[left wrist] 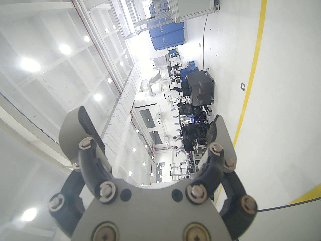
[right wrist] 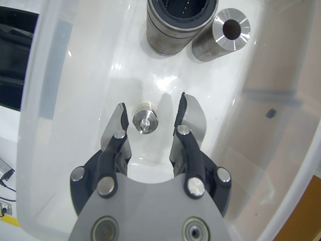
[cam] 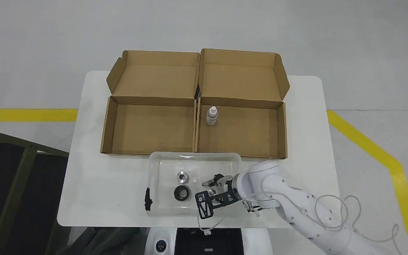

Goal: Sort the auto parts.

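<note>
White table [cam: 306,127] held clear bin [cam: 191,153]; we saw right arm [cam: 287,197] angled down into it, right pincer [right wrist: 153,105] apart, small steel part [right wrist: 145,122] between jaws, bearing sleeve [right wrist: 180,13] beyond; left pincer [left wrist: 150,114] apart, pointing out across the room.

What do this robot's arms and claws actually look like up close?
The right arm is smooth, white and rounded, with thin pale cables looping beside it. Both the right gripper and left gripper have two pale metal fingers lined with black ribbed pads, black linkages, silver screws and a grey base plate.
</note>
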You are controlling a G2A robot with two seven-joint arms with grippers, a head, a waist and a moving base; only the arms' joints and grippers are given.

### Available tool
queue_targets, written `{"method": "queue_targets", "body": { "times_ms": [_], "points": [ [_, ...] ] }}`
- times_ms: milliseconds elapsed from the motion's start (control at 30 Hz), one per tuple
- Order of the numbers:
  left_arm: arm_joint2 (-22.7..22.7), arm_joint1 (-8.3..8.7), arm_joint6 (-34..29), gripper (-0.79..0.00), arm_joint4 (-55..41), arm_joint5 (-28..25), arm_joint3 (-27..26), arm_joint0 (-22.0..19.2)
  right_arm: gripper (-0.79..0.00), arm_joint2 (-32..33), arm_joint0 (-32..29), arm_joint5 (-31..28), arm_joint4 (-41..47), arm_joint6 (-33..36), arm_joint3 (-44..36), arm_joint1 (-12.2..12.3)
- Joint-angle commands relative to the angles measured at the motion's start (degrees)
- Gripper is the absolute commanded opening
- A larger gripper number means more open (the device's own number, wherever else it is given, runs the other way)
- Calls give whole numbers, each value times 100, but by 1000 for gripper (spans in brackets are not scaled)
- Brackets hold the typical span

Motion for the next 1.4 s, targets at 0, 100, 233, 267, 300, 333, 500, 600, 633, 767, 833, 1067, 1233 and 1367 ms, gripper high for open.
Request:
{"method": "queue_targets", "body": {
  "times_ms": [0,100,233,267,300,333,500,600,633,767,833,1067,1233,1367],
  "points": [
    [0,0,0,0,0,0,0,0,-440,-24,17,3,14,3,18,5],
    [0,0,0,0,0,0,0,0,-480,-59,55,10,26,10,47,15],
    [0,0,0,0,0,0,0,0,-579,-82,104,23,62,23,66,33],
    [0,0,0,0,0,0,0,0,-597,-86,114,26,74,26,69,37],
    [0,0,0,0,0,0,0,0,-631,-90,123,27,84,27,75,41],
    [0,0,0,0,0,0,0,0,-653,-94,133,35,87,35,82,45],
    [0,0,0,0,0,0,0,0,-785,-98,170,40,203,21,71,61],
    [0,0,0,0,0,0,0,0,-785,-63,181,65,347,-37,37,67],
    [0,0,0,0,0,0,0,0,-785,-55,188,63,373,-34,20,70],
    [0,0,0,0,0,0,0,0,-785,15,213,54,535,-180,-5,84],
    [0,0,0,0,0,0,0,0,-785,70,228,19,636,-323,-23,93],
    [0,0,0,0,0,0,0,0,-785,374,310,-63,737,-621,-217,156],
    [0,0,0,0,0,0,0,0,-785,737,294,3,904,-1037,-347,215],
    [0,0,0,0,0,0,0,0,-785,1084,331,-56,927,-1347,-249,271]
  ]
}}
